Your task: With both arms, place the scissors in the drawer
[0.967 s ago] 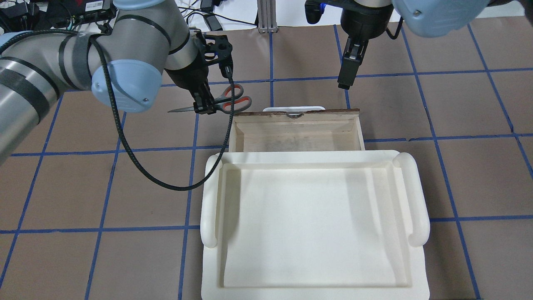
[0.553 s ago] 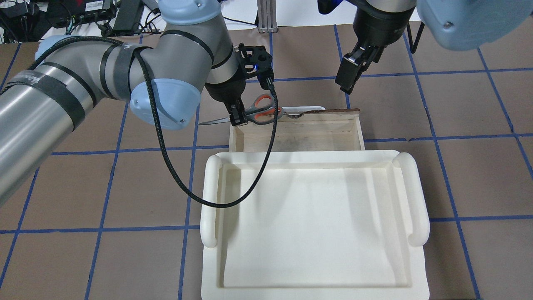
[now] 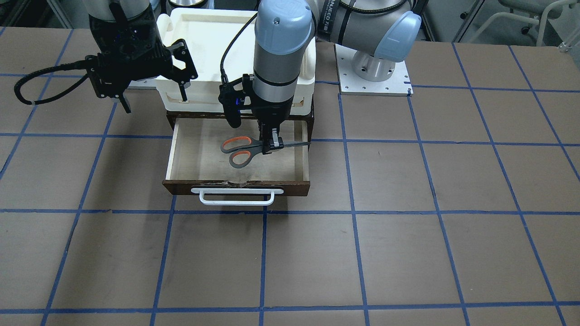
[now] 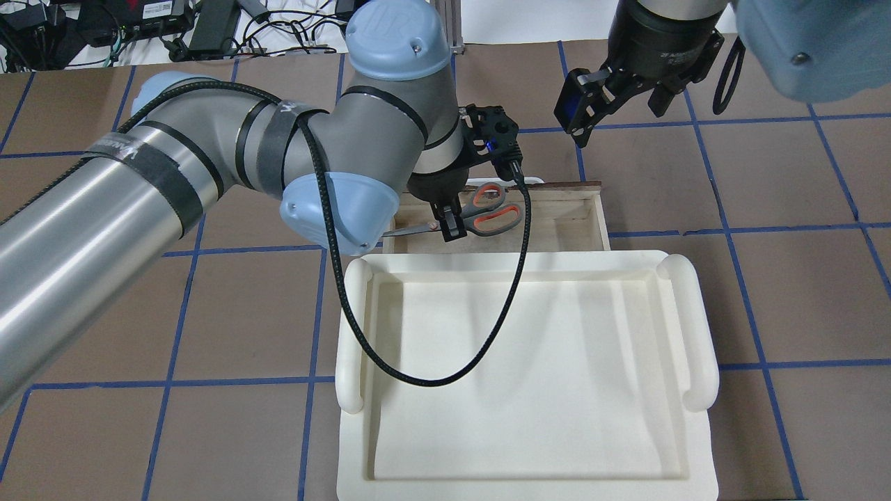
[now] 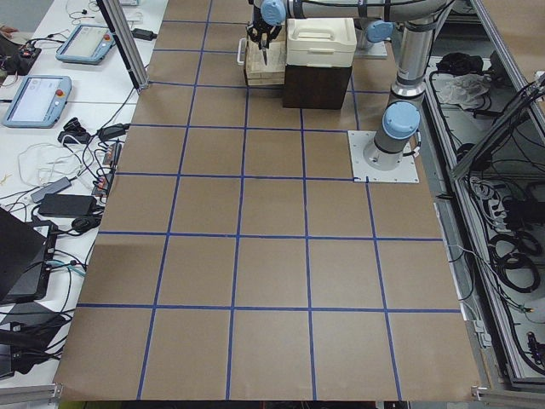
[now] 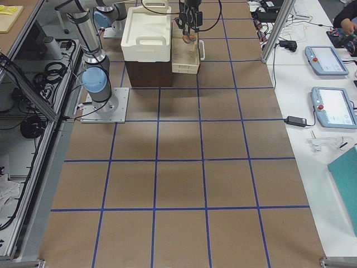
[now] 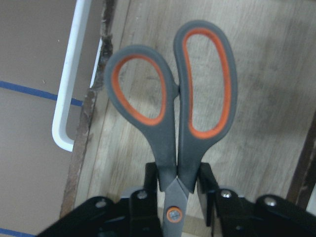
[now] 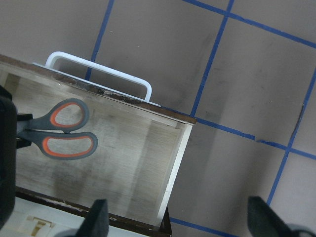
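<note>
The scissors (image 3: 240, 149), grey with orange-lined loops, are held level at their pivot by my left gripper (image 3: 272, 144), which is shut on them. They hang over the pale inside of the open dark brown drawer (image 3: 195, 158), blades pointing toward its side wall. They also show in the overhead view (image 4: 487, 212), the left wrist view (image 7: 173, 108) and the right wrist view (image 8: 64, 131). The drawer's white handle (image 3: 235, 199) faces away from the robot. My right gripper (image 3: 154, 97) is open and empty, raised beside the drawer's far corner (image 4: 616, 111).
A white plastic tray (image 4: 355, 334) sits on top of the cabinet the drawer slides out of. A black cable (image 4: 418, 376) from the left wrist loops over the tray. Brown table with a blue tape grid (image 3: 362, 253) lies all around.
My left arm has carried the scissors rightward, from beside the drawer to over its inside. My right gripper has turned and drawn back a little.
</note>
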Robot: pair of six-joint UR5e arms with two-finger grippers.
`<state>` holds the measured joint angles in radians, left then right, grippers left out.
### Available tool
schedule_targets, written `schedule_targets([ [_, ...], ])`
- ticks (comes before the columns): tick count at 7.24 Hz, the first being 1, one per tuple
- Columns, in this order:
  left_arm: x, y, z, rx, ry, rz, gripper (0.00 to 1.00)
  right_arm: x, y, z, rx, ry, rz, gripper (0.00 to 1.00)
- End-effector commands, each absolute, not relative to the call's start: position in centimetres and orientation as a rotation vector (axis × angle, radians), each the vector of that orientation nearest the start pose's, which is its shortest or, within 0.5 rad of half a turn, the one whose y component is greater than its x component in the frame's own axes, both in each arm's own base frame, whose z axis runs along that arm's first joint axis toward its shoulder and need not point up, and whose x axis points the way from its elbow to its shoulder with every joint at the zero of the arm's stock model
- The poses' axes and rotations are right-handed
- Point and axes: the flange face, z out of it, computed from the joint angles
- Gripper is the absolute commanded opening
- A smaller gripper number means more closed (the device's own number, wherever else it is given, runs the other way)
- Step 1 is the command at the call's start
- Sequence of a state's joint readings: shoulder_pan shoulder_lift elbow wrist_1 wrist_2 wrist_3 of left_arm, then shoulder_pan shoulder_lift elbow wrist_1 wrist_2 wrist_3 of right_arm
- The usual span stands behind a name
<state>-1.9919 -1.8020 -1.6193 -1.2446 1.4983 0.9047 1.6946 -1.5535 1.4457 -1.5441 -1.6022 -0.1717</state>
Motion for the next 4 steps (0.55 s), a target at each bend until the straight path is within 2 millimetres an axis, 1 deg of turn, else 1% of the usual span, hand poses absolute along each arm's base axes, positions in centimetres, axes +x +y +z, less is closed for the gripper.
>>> schedule_targets([
  [1, -37.9, -46.3, 35.9, 1.987, 2.521, -0.060, 0.00, 18.4, -48.3, 54.3, -0.229, 3.218, -0.160, 1.00],
  [2, -38.9, -45.7, 34.9, 2.008, 2.505, -0.031, 0.00, 18.4, -48.3, 54.4, -0.220, 3.218, -0.166, 1.00],
  [4, -39.6, -46.1, 33.1, 2.022, 2.504, -0.008, 0.00, 18.7, -48.2, 54.3, -0.232, 3.202, -0.161, 1.00],
])
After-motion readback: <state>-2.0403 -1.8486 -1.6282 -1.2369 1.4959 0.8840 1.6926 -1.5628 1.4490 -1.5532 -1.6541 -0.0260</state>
